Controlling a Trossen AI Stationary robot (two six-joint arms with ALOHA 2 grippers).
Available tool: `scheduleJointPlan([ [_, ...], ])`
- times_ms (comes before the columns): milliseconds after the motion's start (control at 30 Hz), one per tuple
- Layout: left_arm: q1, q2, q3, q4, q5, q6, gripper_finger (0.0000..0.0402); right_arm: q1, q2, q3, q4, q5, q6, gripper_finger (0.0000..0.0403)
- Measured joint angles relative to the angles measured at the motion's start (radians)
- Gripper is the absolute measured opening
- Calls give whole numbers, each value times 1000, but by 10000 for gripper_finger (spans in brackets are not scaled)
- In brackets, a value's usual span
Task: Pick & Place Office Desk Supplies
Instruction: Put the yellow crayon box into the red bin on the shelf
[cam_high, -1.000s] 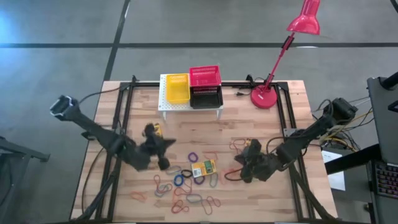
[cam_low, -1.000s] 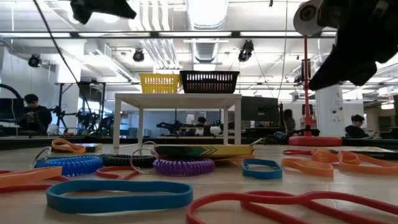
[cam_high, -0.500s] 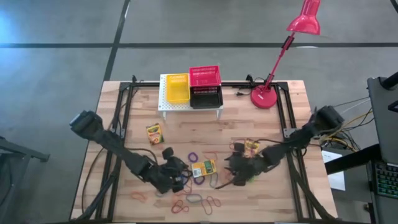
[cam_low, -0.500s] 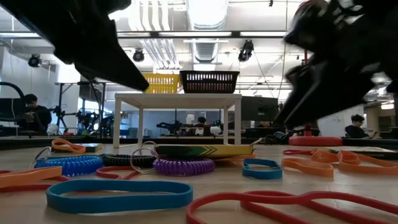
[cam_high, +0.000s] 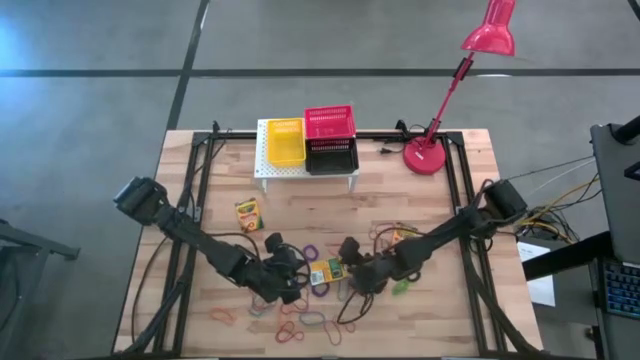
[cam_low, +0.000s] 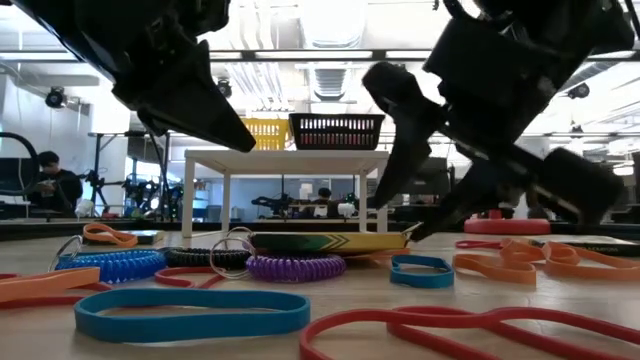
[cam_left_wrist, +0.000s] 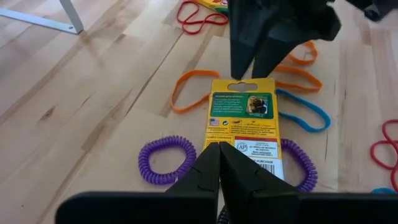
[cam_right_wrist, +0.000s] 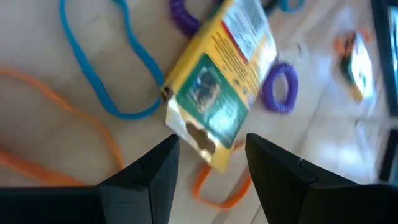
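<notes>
**Both grippers meet at the middle crayon box**

The step in hand looks like the pick of the crayon box (cam_high: 328, 270) that lies flat in the middle of the table, among the elastic loops (cam_high: 312, 322).

The left arm reaches low from the left side. The left gripper (cam_high: 291, 281) has its jaws closed together and holds nothing. Their tips stand just before the near end of the box (cam_left_wrist: 244, 121). A purple coil loop (cam_left_wrist: 165, 160) lies beside the jaws.

The right arm stretches low from the right side. The right gripper (cam_high: 352, 277) has its jaws open and empty. The box (cam_right_wrist: 222, 84) lies just ahead of the gap, tilted to it, not yet between the jaws.

I judge the next move asks the right gripper to turn in line with the box, go down around it and close. The left gripper could steady the other end. A second crayon box (cam_high: 246, 213) lies well apart from both.
</notes>
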Motion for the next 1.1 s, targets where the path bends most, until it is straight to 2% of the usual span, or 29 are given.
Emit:
scheduleJointPlan([
  [100, 0, 0, 0, 1, 0, 0, 14, 0, 39, 26, -1, 2, -47, 180],
  [200, 0, 0, 0, 3, -5, 7, 14, 0, 68, 52, 1, 4, 1, 163],
  [500, 0, 0, 0, 7, -19, 88, 14, 2, 67, 71, -3, 10, 241, 21],
  [733, 0, 0, 0, 29, -34, 171, 20, 2, -42, 51, -31, -15, 536, 12],
  [833, 3, 0, -1, 118, -34, 246, 43, 2, -79, 36, -30, -83, 645, 12],
  [933, 12, 17, -1, 265, -31, 325, 85, 2, -95, 34, -26, -128, 698, 12],
  [1100, 53, 85, 0, 402, 131, 419, 169, -1, -100, 34, -26, -132, 714, 13],
])
